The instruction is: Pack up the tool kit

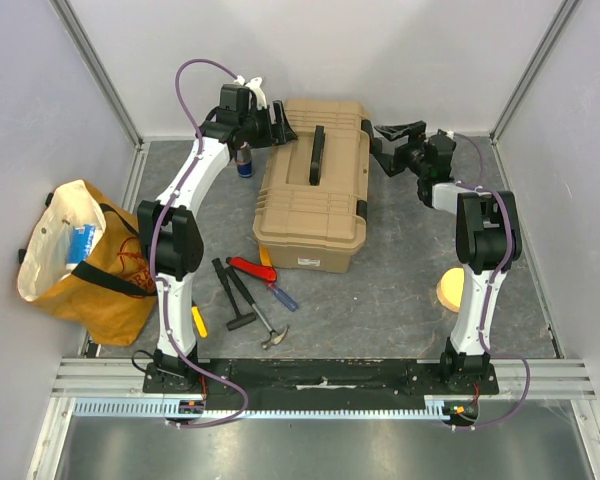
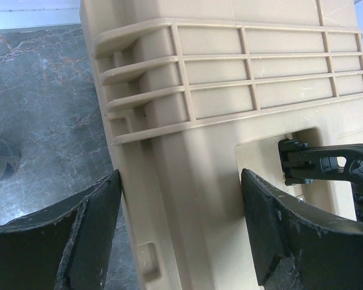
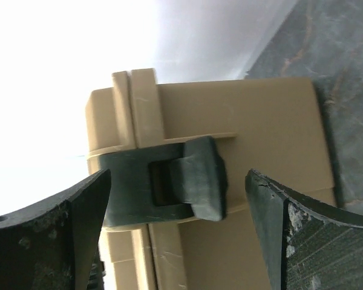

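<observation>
This is a robotics lab work cell. Plain white panel walls [image 1: 380, 60] set in aluminium frame posts [image 1: 98, 75] box in a table covered by a grey marbled mat [image 1: 400, 290]. The left arm [image 1: 175, 240] and right arm [image 1: 485, 240] stand bolted to a black base plate [image 1: 280, 370] on aluminium rails [image 1: 100, 378], with a slotted cable duct [image 1: 310, 408] along the front.

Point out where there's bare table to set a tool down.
Bare mat lies between the tool box and the yellow disc, reaching forward to the arms' base rail. Crowded: loose tools front-left of the box; the tote bag fills the left edge.
</observation>
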{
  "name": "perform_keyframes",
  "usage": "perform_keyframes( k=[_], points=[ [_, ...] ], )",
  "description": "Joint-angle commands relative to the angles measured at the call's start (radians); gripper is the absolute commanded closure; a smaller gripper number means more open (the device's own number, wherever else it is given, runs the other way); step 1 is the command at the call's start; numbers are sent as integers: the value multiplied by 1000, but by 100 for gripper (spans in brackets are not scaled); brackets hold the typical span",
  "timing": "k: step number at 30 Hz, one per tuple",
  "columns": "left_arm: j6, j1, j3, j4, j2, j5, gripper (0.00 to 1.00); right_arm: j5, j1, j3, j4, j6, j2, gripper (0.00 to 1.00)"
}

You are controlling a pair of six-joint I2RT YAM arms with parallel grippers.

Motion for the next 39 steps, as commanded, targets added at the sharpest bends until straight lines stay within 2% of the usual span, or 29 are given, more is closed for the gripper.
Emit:
perform_keyframes(
  k=[1,7,13,23,31,35,39],
  points=[
    [60,14,-36,-139,-19,-40,20,-22,1,4,235,60,-23,2],
    [58,14,-33,-139,-16,-40,20,-32,10,52,159,-49,-67,2],
    [54,14,-33,-139,-12,-19,20,-3,48,140,-151,-305,-112,2],
    [49,13,-43,-139,-3,30,20,145,119,234,-386,-549,-144,2],
    [49,13,-57,-139,-6,30,20,326,174,354,-616,-718,-129,2],
    [44,13,-59,-146,-4,20,20,479,177,381,-726,-773,-132,6],
    [43,13,-59,-155,-1,6,20,589,165,380,-768,-802,-152,11]
  ],
)
